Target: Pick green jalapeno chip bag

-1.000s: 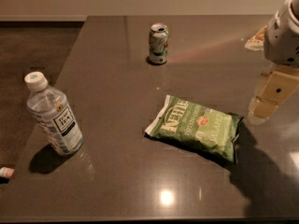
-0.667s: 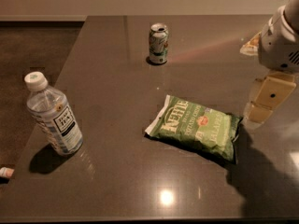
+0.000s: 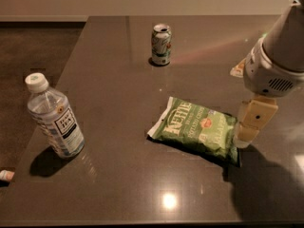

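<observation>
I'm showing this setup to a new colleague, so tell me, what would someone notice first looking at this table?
The eye lands on the green jalapeno chip bag lying flat near the middle of the dark table, with the robot's hand hanging right at its right end. After that, the water bottle standing at the left edge and the soda can standing upright at the back.

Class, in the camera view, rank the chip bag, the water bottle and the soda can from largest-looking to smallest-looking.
1. Green jalapeno chip bag, with the claw at its right end.
2. Water bottle; it sits about as far from the camera as the bag, and looks smaller.
3. Soda can, farthest away.
</observation>
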You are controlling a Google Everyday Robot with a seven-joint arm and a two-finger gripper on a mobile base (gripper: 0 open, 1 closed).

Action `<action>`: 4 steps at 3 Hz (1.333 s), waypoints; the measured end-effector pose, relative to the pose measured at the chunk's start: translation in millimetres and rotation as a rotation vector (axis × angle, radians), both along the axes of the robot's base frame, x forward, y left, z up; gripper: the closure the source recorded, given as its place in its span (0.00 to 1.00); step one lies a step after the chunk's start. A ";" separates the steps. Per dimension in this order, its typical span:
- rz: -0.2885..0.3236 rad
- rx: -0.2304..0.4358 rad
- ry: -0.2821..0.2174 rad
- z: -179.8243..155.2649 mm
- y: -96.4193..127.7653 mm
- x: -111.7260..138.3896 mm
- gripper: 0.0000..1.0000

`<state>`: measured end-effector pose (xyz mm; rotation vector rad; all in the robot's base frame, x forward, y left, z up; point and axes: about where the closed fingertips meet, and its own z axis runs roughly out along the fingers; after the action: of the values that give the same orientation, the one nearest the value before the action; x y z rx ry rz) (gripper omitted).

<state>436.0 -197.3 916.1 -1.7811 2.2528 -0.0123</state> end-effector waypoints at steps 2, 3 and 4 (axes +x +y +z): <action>0.072 -0.002 0.052 -49.3 20.9 0.4 0.00; 0.101 -0.017 0.077 -68.5 25.4 2.0 0.15; 0.124 -0.030 0.084 -72.6 29.5 3.0 0.39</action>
<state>438.9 -167.8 843.5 -1.9690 2.2049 0.0545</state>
